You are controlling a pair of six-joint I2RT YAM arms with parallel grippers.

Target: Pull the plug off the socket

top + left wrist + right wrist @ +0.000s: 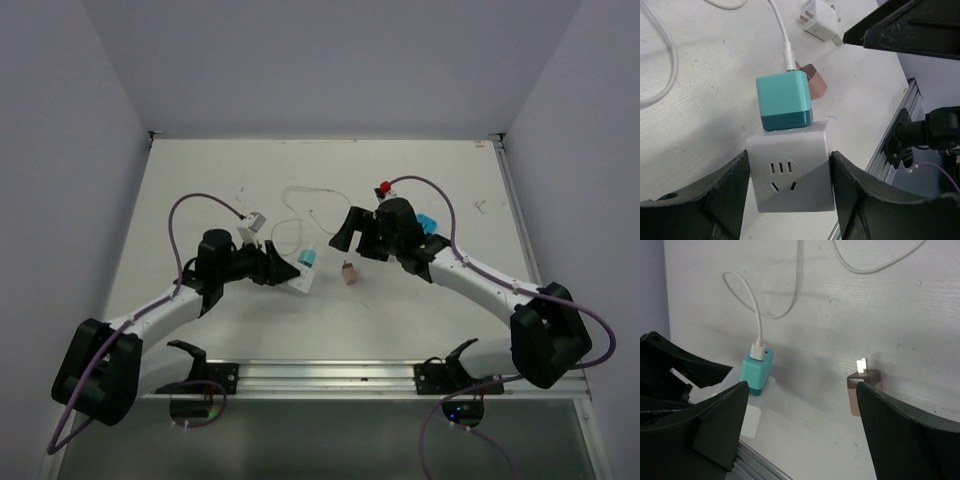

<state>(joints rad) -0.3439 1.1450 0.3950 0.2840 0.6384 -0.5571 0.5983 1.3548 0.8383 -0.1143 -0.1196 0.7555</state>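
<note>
Left wrist view: at the bottom of the frame the left claw (789,175) is clamped on the socket (800,150), a matt black curved finger pressed against each side. The socket is a smooth white plastic cube with rounded edges and slots in the face towards the camera. A glossy teal plug (784,100), boxy with a darker band at its base, is seated in the socket's far face. A thin white cable (782,35) runs from it to the top of the frame. Just behind it a small pinkish metallic plug (812,82) lies on the pale, lightly scuffed desk (700,125). A chunky, boxy white plug (820,20) lies at the top edge.

In the right wrist view the right claw (802,410) stands wide apart and grips nothing. The pinkish plug sits at centre right with its prongs up, partly hidden by the right-hand finger. They do not touch.
</note>
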